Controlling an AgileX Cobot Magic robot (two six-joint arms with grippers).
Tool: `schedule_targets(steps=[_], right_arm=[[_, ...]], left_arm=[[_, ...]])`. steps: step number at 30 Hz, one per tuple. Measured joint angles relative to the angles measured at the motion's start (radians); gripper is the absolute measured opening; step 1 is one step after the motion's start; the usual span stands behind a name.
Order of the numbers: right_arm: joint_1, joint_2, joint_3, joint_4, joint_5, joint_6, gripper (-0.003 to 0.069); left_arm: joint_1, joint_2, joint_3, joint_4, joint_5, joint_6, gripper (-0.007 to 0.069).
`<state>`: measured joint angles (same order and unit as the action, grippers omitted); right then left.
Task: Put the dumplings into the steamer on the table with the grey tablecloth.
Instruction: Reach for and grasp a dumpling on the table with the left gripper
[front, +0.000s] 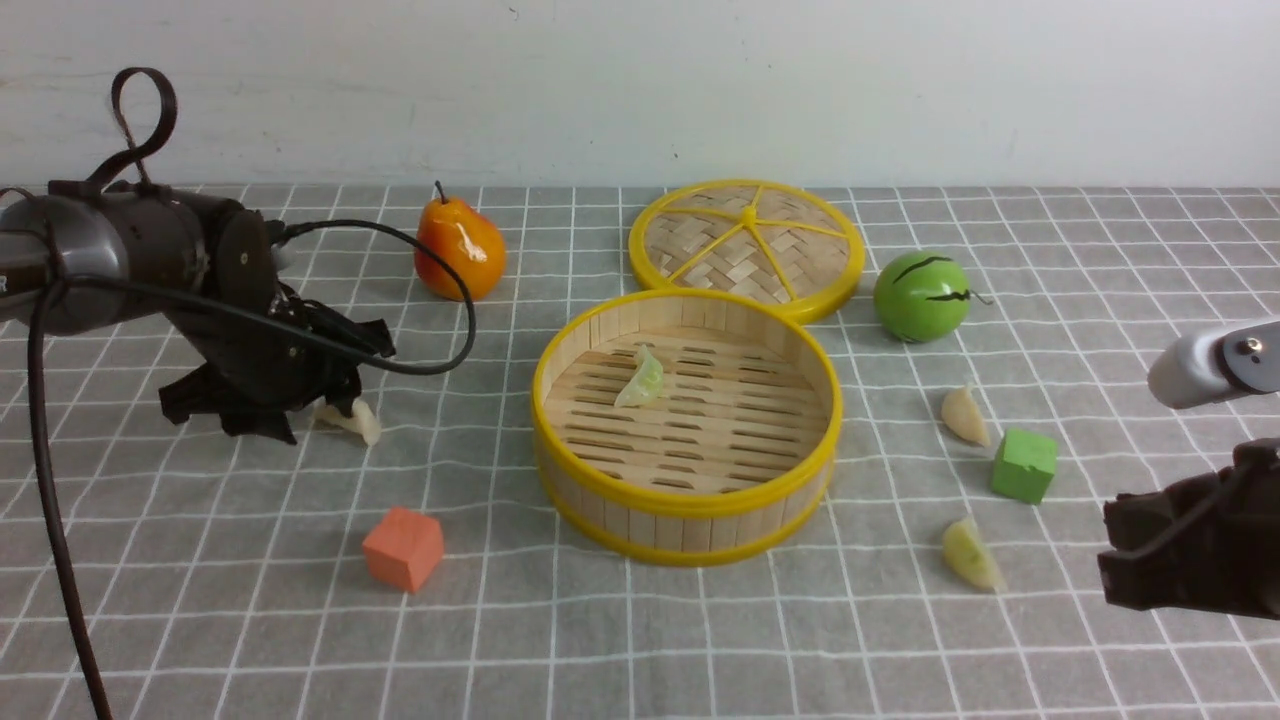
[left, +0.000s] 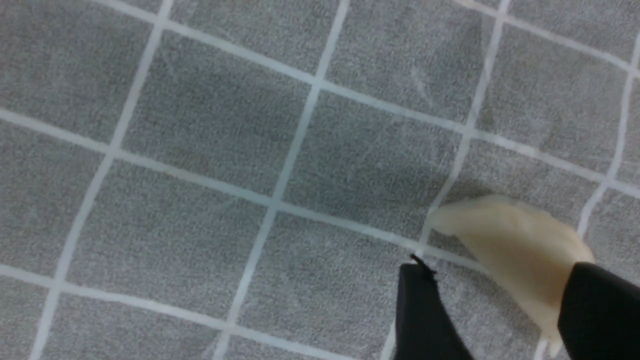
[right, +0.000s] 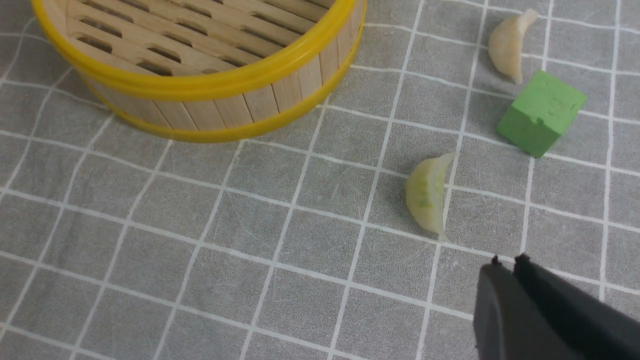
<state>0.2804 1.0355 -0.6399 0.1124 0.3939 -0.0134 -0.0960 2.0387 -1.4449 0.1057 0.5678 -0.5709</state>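
Seeing left jaws parted astride cream dumpling (left: 505, 245) near counter's (front: 250, 620) left edge, right jaws pressed together, empty, at right edge.

A glossy orange-yellow pear (front: 460, 248) is standing upright at the far left, its dark stem pointing up. A flat round woven lid (front: 746, 248) with a yellow rim and yellow spokes is lying to its right. Near the lid's right side, a round green fruit (front: 921, 296) with dark streaks is sitting. An orange cube (front: 404, 548) is resting at the front left, well apart from the pear. A green cube (front: 1024, 465) is sitting on the right, nearer the front than the green fruit. A white wall (front: 640, 90) is running behind everything.
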Motion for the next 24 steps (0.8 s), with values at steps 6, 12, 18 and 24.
schedule_targets(steps=[6, 12, 18, 24], right_arm=[[0.000, 0.000, 0.000, 0.000, 0.000, 0.000, 0.0031], [0.000, 0.000, 0.000, 0.000, 0.001, 0.000, 0.0031], [0.000, 0.000, 0.000, 0.000, 0.001, 0.000, 0.0031], [0.000, 0.000, 0.000, 0.005, 0.001, 0.000, 0.0033]], left_arm=[[-0.010, 0.004, -0.001, -0.020, -0.037, 0.000, 0.0029], [-0.006, -0.028, 0.009, -0.034, -0.016, 0.027, -0.0015], [-0.003, -0.133, 0.010, -0.106, 0.001, 0.112, -0.0015], [-0.003, -0.123, 0.010, -0.135, -0.056, 0.101, 0.0006]])
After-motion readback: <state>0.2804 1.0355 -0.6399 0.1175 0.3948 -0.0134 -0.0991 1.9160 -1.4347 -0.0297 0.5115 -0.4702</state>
